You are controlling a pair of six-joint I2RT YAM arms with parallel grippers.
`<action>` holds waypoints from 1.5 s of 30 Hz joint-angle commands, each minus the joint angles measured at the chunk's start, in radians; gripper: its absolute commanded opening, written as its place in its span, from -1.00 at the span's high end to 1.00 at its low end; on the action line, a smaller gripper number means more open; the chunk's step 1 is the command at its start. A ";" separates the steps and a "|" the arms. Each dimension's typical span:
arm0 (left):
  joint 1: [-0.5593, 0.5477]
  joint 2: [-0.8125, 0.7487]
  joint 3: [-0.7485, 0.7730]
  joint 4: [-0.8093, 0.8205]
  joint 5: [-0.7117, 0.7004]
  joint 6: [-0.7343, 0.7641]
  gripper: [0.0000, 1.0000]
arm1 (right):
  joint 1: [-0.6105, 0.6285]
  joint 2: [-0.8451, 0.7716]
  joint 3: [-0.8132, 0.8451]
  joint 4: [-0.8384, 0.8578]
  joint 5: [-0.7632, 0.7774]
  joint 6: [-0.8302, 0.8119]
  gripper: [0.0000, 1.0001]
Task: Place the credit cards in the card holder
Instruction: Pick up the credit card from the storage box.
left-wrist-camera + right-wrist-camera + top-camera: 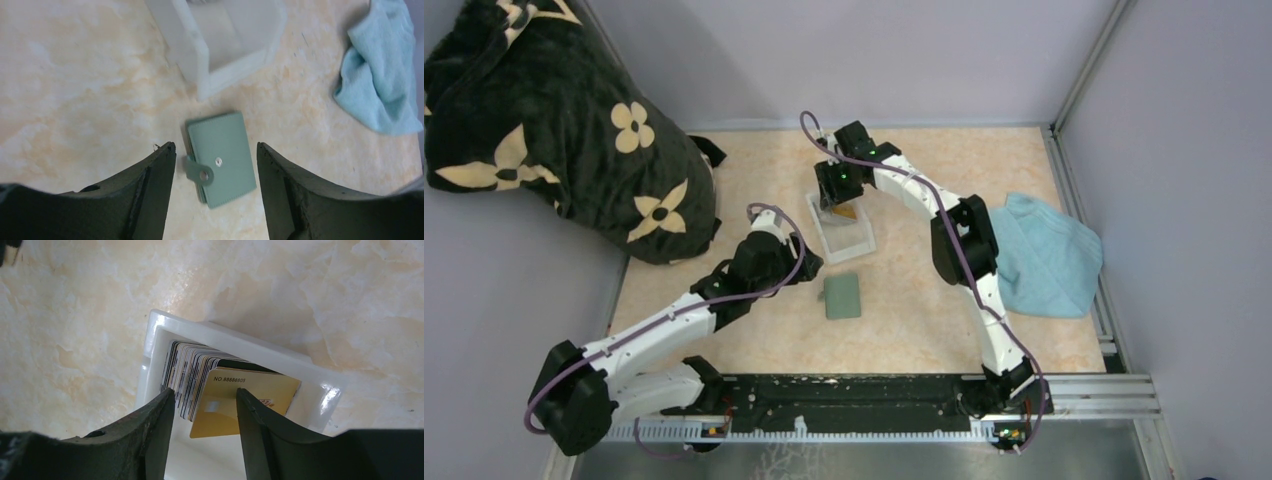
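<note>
Nothing is filed yet, I judge: the thin orange-yellow and dark credit cards (240, 390) stand stacked in the white plastic tray (235, 342), with the right claw (205, 395) spread above them, gripping nothing. Nearer, the closed grey-green folding card holder (225, 150) lies on the bench (75, 75) beneath the spread, empty left claw (215, 147).

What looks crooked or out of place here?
One gold card tilts crookedly off the front of the card stack in the white tray, instead of standing lined up with the rest.
</note>
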 commanded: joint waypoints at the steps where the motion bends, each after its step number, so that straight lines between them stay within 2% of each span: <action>1: 0.096 0.099 0.085 0.049 -0.050 0.011 -0.34 | 0.006 -0.019 -0.006 0.038 -0.030 0.029 0.03; 8: 0.266 0.268 0.118 0.127 0.079 0.019 -0.14 | 0.008 -0.011 -0.001 0.025 -0.029 0.026 0.05; 14: 0.289 0.409 0.153 0.172 0.140 0.034 0.16 | 0.024 -0.003 0.019 0.007 -0.012 0.018 0.11; 20: 0.290 0.556 0.246 0.162 0.242 0.036 0.31 | 0.041 -0.007 0.034 -0.007 -0.003 0.020 0.22; 26: 0.291 0.608 0.272 0.191 0.279 0.021 0.35 | 0.063 -0.023 0.039 -0.019 0.015 0.025 0.32; 34: 0.291 0.630 0.305 0.181 0.284 0.020 0.36 | 0.090 -0.052 0.031 -0.023 0.036 0.035 0.35; 45: 0.303 0.648 0.359 0.162 0.247 0.015 0.32 | 0.094 -0.108 -0.006 -0.012 0.067 0.040 0.41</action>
